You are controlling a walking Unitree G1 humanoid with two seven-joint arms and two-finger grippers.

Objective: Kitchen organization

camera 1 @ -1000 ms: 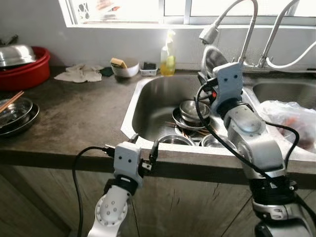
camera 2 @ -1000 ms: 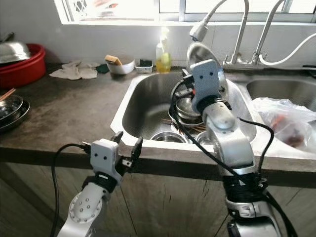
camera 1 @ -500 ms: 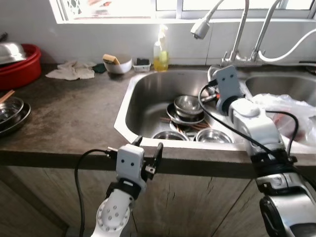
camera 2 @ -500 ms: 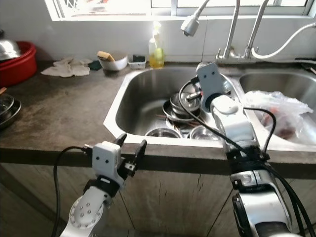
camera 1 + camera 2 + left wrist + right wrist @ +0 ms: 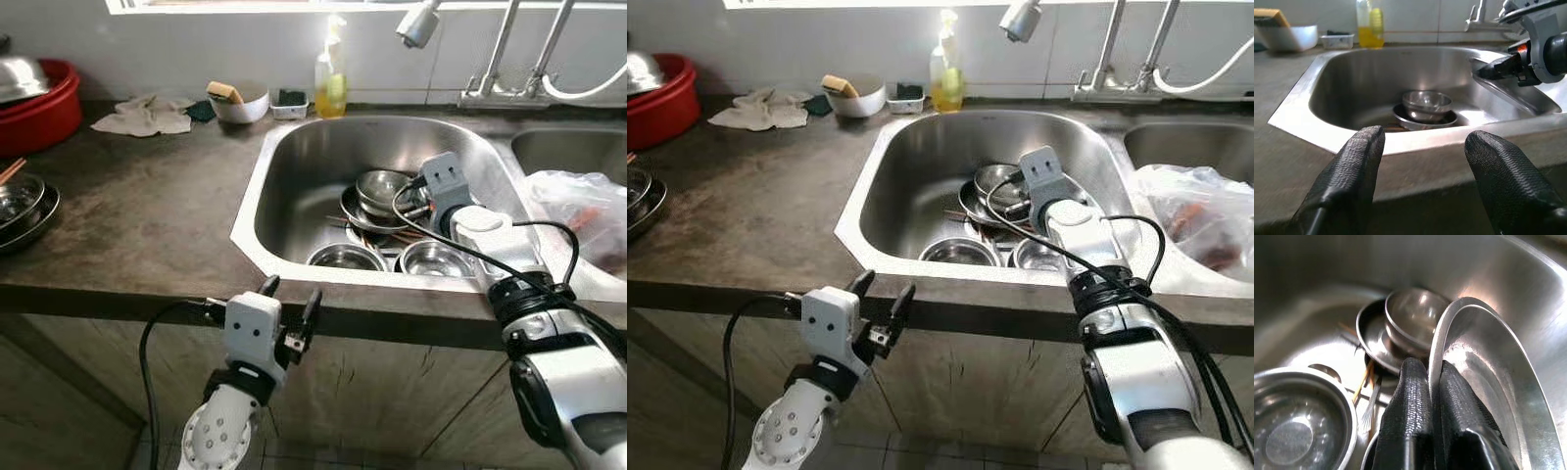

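From the head camera, the right gripper reached down into the steel sink, close above a stack of steel bowls, with two more bowls lying nearer the front wall. The left gripper was held level with the counter top, just in front of its edge, its fingers spread and holding nothing. A soap bottle, a white bowl with a sponge and a crumpled cloth stood along the back of the counter; a red basin sat at the far left, and a plastic bag lay at the right.

In the left wrist view, the two black fingers stood wide apart before the sink rim, with a small bowl on a plate beyond.

In the right wrist view, the fingers pinched the rim of a steel plate, which leaned tilted against the sink wall, beside the stacked bowls and above a large bowl
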